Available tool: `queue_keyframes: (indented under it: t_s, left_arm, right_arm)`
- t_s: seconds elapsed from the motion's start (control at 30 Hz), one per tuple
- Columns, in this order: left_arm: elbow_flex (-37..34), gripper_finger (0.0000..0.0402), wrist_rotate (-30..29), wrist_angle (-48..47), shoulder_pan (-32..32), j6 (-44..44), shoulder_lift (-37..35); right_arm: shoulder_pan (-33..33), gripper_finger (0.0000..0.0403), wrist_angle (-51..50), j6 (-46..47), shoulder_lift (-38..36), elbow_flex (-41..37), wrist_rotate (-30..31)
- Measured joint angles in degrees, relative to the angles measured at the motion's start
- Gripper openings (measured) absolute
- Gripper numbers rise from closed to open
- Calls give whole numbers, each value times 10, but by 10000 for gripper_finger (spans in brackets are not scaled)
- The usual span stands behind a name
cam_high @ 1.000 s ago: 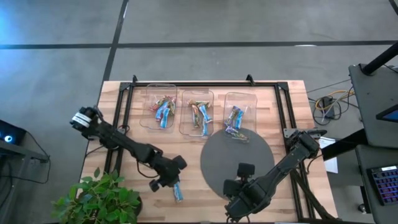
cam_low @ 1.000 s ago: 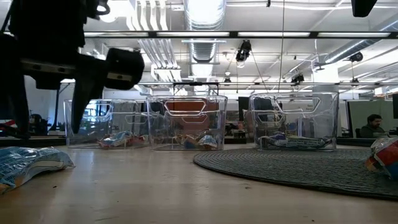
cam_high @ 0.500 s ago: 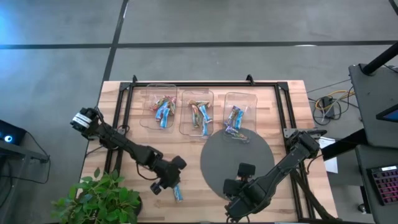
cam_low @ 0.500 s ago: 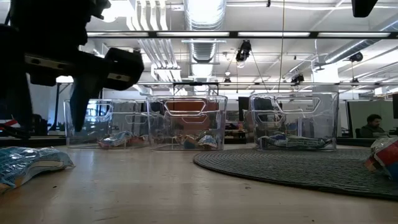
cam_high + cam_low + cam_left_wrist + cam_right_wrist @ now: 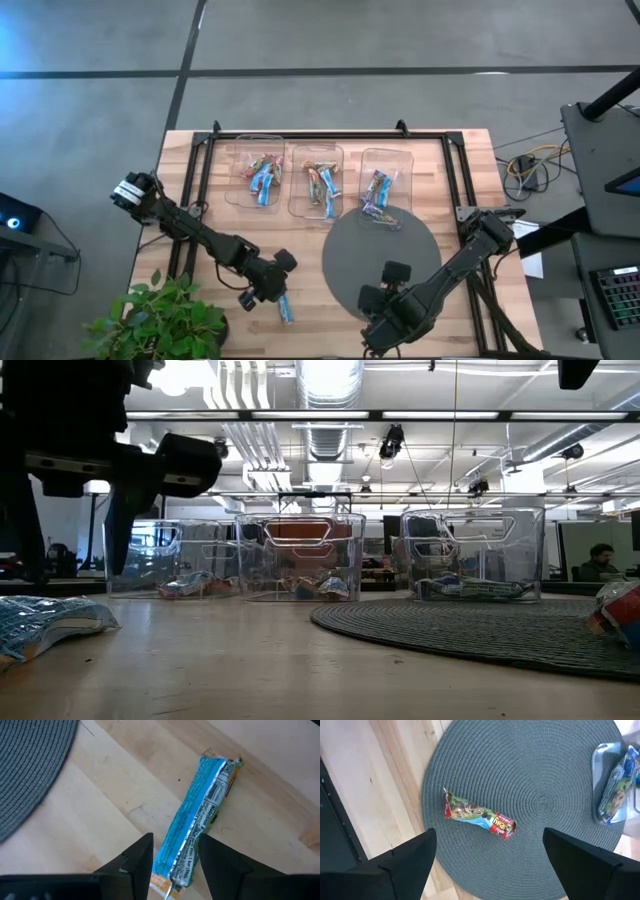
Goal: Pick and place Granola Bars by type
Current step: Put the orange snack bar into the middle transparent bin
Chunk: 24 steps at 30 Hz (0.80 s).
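Nearest, the left gripper (image 5: 174,865) hangs spread over a light blue bar (image 5: 197,822) lying on the wooden table (image 5: 200,270), not yet pinched; the right gripper (image 5: 487,865), also spread, hovers above a red-green bar (image 5: 479,814) on the grey round mat (image 5: 378,250); farther off, three clear bins (image 5: 316,180) already hold most bars, so I judge sorting nearly finished; beyond lies an open workshop.

You've got three clear bins (image 5: 315,182) lined up on the wooden table (image 5: 460,210), a round grey mat (image 5: 380,255), and a potted plant (image 5: 160,320).
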Motion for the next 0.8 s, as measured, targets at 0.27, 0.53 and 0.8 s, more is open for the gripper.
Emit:
queue_keyframes:
  t_s: [0.27, 0.53, 0.8]
  left_arm:
    - [-23, 144, 10, 27, 0, -20, 0]
    - [-29, 213, 15, 33, -6, 4, 0]
    - [-29, 237, 20, 44, -2, 63, 1]
  right_arm:
    - [0, 354, 1, 12, 0, 0, 0]
    - [0, 354, 1, -4, 0, -2, 2]
    - [0, 354, 3, -1, 0, -5, 4]
